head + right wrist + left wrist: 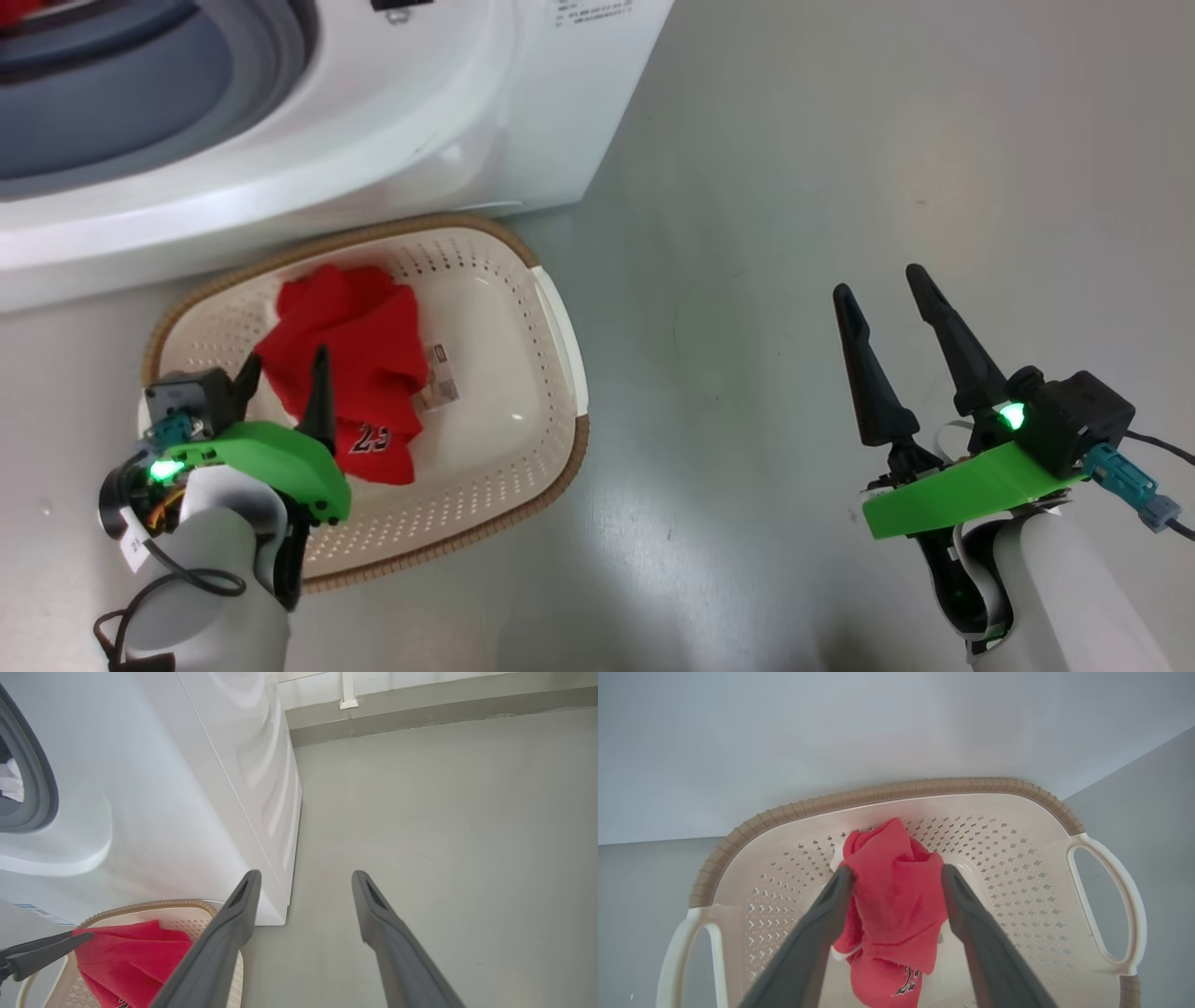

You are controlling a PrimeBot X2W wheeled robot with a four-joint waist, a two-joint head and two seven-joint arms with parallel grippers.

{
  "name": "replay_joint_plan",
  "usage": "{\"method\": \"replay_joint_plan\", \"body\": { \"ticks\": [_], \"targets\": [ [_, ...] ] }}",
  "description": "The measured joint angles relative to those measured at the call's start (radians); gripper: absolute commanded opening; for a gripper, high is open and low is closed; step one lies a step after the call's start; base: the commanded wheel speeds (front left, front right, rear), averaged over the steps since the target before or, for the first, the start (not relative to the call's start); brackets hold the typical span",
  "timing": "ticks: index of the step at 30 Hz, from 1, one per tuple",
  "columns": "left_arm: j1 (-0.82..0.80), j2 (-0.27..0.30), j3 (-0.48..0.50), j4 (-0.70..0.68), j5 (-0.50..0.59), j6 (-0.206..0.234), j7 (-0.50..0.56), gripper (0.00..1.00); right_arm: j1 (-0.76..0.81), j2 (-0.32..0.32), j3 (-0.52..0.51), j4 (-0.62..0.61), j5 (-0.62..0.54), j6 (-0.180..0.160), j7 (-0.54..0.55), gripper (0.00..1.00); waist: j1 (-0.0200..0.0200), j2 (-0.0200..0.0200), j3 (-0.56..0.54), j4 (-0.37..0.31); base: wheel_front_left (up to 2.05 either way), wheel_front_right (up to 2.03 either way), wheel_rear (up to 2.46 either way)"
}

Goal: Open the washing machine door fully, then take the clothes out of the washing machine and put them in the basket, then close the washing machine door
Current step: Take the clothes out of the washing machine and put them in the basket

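The cream basket (558, 308) with a brown rim stands on the floor against the white washing machine (420, 121). A red garment (359, 364) with a white-edged black number print lies crumpled inside it. My left gripper (286, 359) hangs over the basket's near left side and is open, its fingers (817, 933) spread on either side of the red garment (896, 896). My right gripper (879, 282) is open and holds nothing above bare floor to the right. A white cloth (10, 784) shows inside the machine's opening, ringed by the grey gasket (44, 788). The washing machine door is out of view.
Grey floor (840, 140) stretches to the right of the machine and the basket. A wall base with a white pipe clip (348, 702) runs behind the machine. Cables hang from both wrists.
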Motion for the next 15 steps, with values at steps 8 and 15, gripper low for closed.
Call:
{"method": "replay_joint_plan", "body": {
  "ticks": [8,15],
  "targets": [
    [0.041,-0.007,0.009,-0.022,0.000,0.000,0.000,1.00,0.003,0.000,0.004,0.019,0.000,0.000,0.000,1.00,0.0000,0.0000,-0.059,0.007,0.00,0.00,0.00],
    [0.088,-0.007,0.009,-0.074,-0.005,0.000,0.000,1.00,0.006,0.000,0.007,0.035,-0.011,0.000,0.000,1.00,0.0000,0.0000,-0.122,0.015,0.00,0.00,0.00]
  ]
}}
